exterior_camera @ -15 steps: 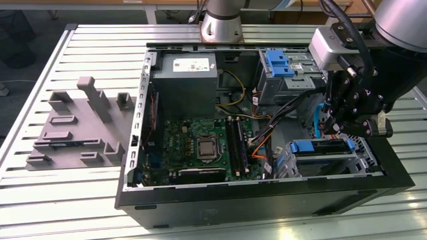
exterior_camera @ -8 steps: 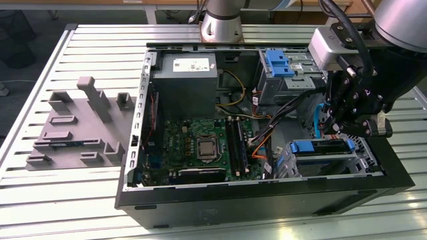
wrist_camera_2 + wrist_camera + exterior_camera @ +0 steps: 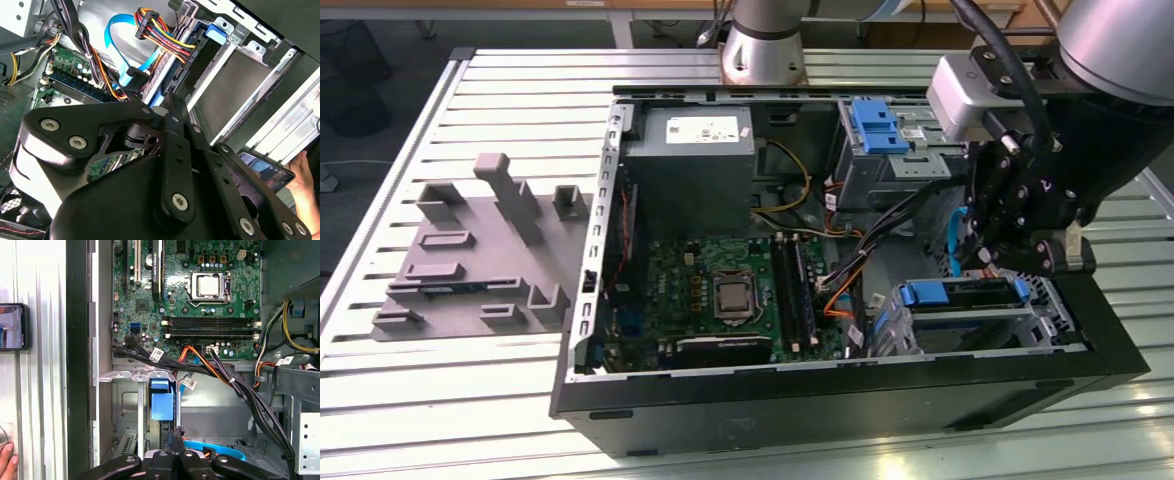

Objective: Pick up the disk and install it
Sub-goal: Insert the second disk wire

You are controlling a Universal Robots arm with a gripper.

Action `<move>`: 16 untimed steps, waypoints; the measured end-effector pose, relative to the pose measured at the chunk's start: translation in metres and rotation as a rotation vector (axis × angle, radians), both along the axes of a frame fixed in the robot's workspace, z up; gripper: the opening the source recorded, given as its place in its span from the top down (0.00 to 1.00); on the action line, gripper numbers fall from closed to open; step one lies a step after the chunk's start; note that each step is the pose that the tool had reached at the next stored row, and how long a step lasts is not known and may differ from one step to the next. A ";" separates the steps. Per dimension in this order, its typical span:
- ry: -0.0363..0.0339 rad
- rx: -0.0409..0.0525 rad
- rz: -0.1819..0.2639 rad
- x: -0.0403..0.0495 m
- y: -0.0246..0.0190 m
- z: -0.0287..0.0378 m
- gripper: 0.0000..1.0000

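The disk [image 3: 963, 293] stands on its edge in the metal drive cage at the near corner of the open computer case, on the exterior view's right, with the blue front of its carrier showing. In the first wrist view the blue carrier tab of the disk [image 3: 162, 401] sits in the cage slot just beyond my fingertips. My gripper [image 3: 986, 262] hangs directly above the cage, pointing down at it. Its fingers [image 3: 176, 456] stand together, shut, and I see nothing held between them. In the second wrist view the gripper [image 3: 169, 102] stands next to the cage [image 3: 235, 75].
A blue upright bracket [image 3: 874, 125] sits in the upper drive bay. A grey power-supply box [image 3: 687, 150] and the motherboard [image 3: 720, 290] take up the case's other half. Cable bundles [image 3: 235, 380] run beside the cage. A grey fixture [image 3: 467, 250] lies outside. A hand [image 3: 302, 175] holds a phone [image 3: 265, 172].
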State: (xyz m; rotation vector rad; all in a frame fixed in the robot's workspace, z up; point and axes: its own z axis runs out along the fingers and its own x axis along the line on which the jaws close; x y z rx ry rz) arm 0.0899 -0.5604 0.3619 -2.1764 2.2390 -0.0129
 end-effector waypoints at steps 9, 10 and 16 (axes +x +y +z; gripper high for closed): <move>0.0000 0.0000 0.000 -0.0046 0.0000 0.0000 0.89; 0.0000 0.0000 0.000 -0.0046 0.0000 0.0000 0.89; 0.0000 0.0000 0.000 -0.0048 0.0000 0.0000 0.89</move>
